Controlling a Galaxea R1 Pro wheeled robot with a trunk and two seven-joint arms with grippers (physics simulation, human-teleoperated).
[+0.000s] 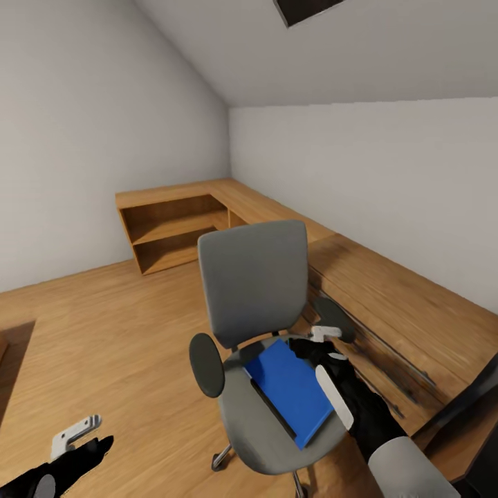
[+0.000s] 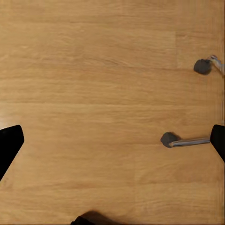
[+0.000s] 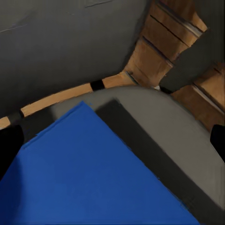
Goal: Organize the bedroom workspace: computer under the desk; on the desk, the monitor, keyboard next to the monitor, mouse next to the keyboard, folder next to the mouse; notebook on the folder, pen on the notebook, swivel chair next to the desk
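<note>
The grey swivel chair (image 1: 252,277) stands mid-room with its back toward the wooden counter. The bright blue folder (image 1: 287,387) lies flat on its seat (image 3: 154,117), slightly askew. My right gripper (image 1: 315,344) hovers open just above the folder's far corner, beside the chair's right armrest (image 1: 333,318). In the right wrist view the folder (image 3: 93,178) lies between the spread fingers of that gripper (image 3: 112,145), which hold nothing. My left gripper (image 1: 83,439) hangs open low at the left over bare floor. Between the left gripper's (image 2: 112,145) fingers there is only floorboard, with two chair casters (image 2: 168,139) to one side.
A low light-wood shelving counter (image 1: 180,228) runs along both walls and passes close behind the chair at the right (image 1: 387,297). A dark slab edge (image 1: 477,408) shows at the lower right corner. Wood floor (image 1: 104,332) stretches left of the chair.
</note>
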